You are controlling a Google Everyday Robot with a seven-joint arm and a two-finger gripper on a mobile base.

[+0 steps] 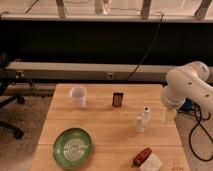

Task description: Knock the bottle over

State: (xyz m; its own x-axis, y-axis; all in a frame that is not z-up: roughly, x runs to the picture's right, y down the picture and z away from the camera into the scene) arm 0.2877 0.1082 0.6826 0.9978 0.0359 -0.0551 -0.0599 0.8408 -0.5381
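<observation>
— Where is the gripper [169,116]?
— High above the table's [102,125] right edge, just right of the bottle [143,120]. Clenched or released, I cannot tell.
— And the bottle?
— Not down yet, right of centre. The can [117,99] and the cup [78,96] sit farther left.

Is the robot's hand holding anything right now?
Nothing seems held. The gripper hangs near the table edge, beside the bottle and apart from it.
</observation>
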